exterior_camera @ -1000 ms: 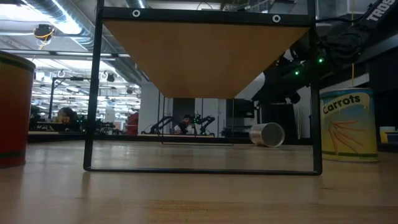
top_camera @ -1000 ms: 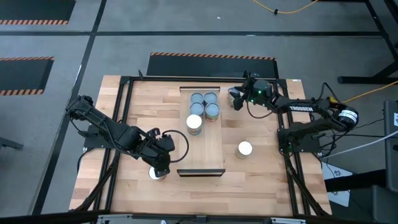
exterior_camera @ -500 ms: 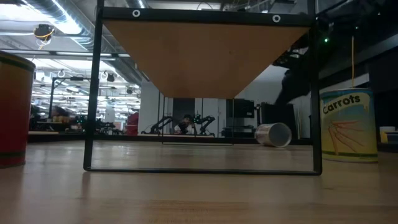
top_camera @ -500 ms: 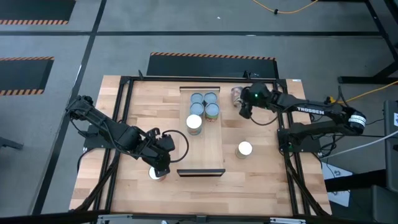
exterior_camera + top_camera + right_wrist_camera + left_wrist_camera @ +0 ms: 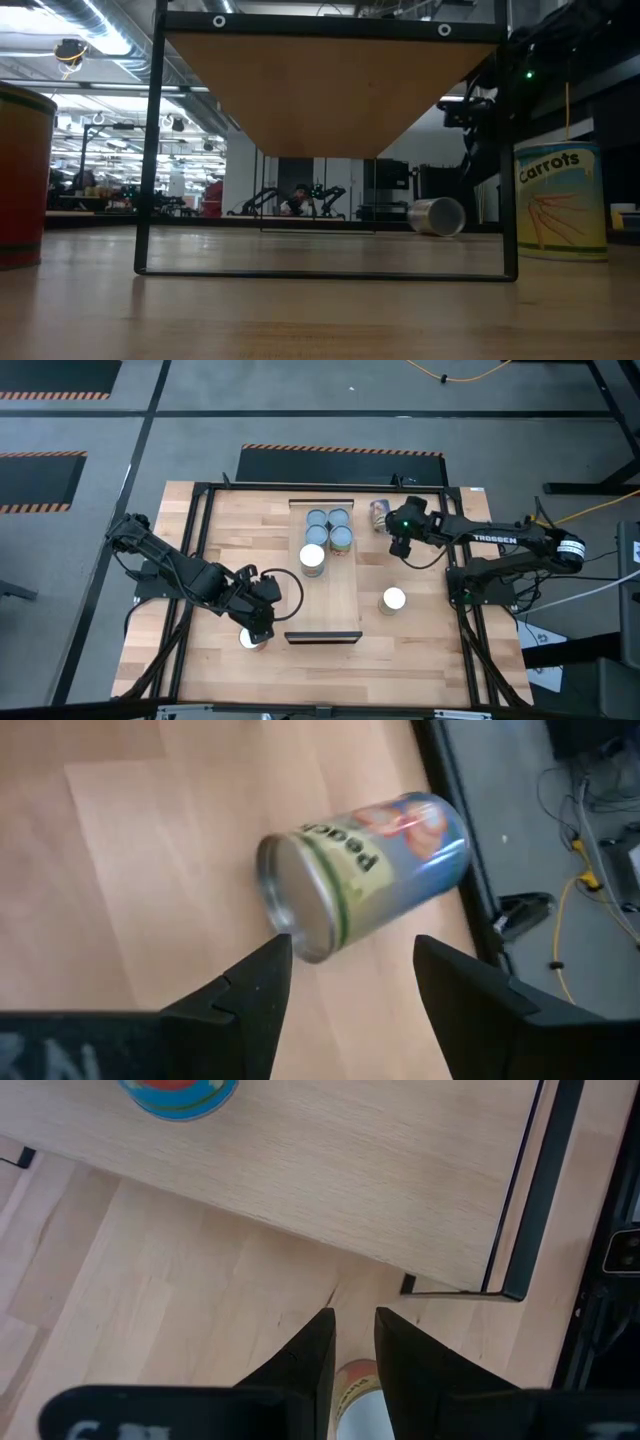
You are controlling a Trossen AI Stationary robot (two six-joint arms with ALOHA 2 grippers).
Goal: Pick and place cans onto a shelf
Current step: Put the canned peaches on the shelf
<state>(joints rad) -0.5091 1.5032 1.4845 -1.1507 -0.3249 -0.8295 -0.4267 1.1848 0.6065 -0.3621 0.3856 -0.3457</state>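
Right pincer [image 5: 345, 985] hovering wide over a tipped can [image 5: 365, 870] beside the shelf [image 5: 335, 595]; left pincer [image 5: 353, 1350] sitting narrow over another can [image 5: 250, 640].

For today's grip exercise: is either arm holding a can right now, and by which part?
Neither. The right gripper is open, apart from the fallen can. The left gripper is over a standing can, its fingers narrowly apart, not visibly clamped.
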